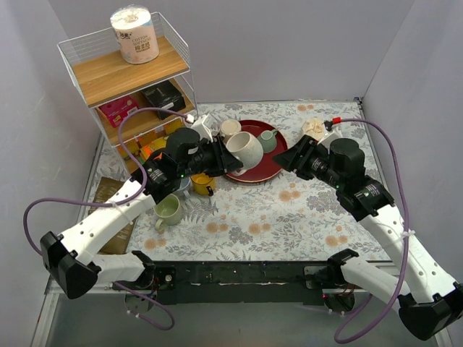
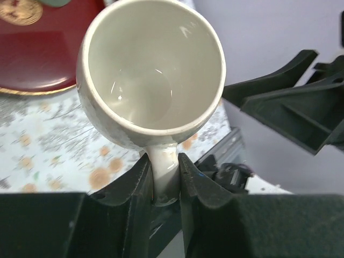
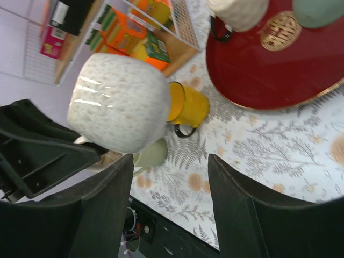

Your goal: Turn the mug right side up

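Mug (image 1: 244, 150) hangs tipped sideways above the surface (image 1: 253, 217) by the red tray (image 1: 264, 171), its handle (image 2: 164, 164) pinched in my left tool (image 2: 164, 180) so I can roll the mouth upward, I judge, while my right tool (image 3: 171, 166) sits just beside it, fingers (image 3: 102, 204) spread, ready to steady.

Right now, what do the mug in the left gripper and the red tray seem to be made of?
The mug looks like glazed ceramic: glossy cream surface with fine speckles, sharp highlights inside, a thick rim. The red tray is smooth and shiny with a gold edge and emblem; lacquered wood or plastic, I cannot tell.
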`<state>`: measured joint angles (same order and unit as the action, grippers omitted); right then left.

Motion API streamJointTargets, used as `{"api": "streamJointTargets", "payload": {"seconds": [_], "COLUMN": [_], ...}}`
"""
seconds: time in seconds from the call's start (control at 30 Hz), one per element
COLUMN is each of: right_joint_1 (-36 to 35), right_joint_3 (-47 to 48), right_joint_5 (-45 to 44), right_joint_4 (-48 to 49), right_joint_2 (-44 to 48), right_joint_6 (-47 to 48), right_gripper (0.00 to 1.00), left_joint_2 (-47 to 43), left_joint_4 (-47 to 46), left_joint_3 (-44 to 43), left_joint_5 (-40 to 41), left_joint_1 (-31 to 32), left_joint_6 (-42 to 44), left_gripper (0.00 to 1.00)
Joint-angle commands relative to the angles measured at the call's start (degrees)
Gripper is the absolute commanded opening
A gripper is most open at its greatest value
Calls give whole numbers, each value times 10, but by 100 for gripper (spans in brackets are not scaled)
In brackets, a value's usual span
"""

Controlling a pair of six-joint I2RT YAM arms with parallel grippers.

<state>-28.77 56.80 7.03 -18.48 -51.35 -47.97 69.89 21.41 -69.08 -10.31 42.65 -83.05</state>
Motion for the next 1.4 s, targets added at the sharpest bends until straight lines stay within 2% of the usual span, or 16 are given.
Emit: {"api": "streamJointTargets", "payload": {"seconds": [0.0, 0.27, 0.43, 0.63, 0.93, 1.13, 1.2, 1.37], "right_joint_1": [-1, 0, 0, 1, 2, 3, 3, 4], "right_joint_3": [10, 5, 4, -1, -5, -12, -12, -14], "right_joint_5": [-48, -28, -28, -15, -14, -17, -17, -23], "right_joint_4": [-79, -59, -56, -45, -38, -39, -39, -40], "right_joint_2": [17, 2, -7, -21, -26, -22, -21, -18], "right_joint_6": [11, 2, 2, 2, 0, -2, -1, -1], "right_gripper": [65, 65, 65, 65, 65, 65, 65, 65], "left_joint_2": [-66, -115, -166, -221, -214, -207, -190, -166], "left_joint_4": [65, 135, 156, 152, 131, 74, 71, 71], "left_joint_3": [3, 65, 153, 231, 298, 343, 351, 395], "left_joint_5": [45, 60, 58, 92, 214, 237, 266, 348], "left_joint_1": [-1, 4, 21, 45, 89, 129, 146, 208], "left_joint_6": [63, 60, 52, 37, -26, -46, -55, -139], "left_gripper": [0, 0, 0, 0, 0, 0, 0, 0]}}
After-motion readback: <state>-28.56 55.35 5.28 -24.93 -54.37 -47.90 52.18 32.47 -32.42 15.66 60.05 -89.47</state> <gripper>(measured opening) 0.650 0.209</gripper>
